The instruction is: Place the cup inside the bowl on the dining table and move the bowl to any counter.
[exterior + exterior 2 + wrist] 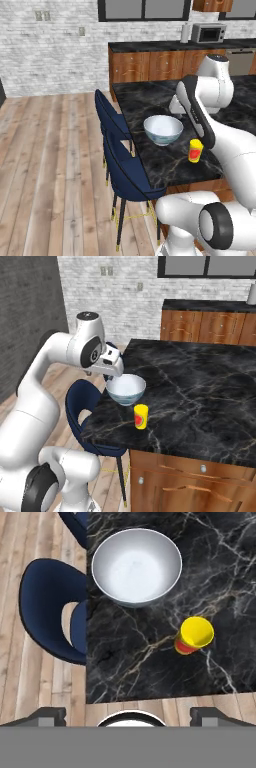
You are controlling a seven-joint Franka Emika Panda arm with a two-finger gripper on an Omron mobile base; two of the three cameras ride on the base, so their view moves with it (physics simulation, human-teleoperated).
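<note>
Cup (194, 635) stands upright on the black bench (150, 662) just beside the empty bowl (136, 564), fingers of the hand (128, 717) spread apart above, so nothing is done yet.

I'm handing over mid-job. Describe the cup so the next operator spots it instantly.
Find the dining table with its black, gold-veined top. Near its corner by the blue chairs sits a white bowl; the cup stands upright beside it, apart, empty-looking. It's the small yellow thing with a red patch.

Below my jaws, blue chairs (50, 607) are standing on plank floor (45, 165); white brick wall (50, 45) is running beyond.
</note>
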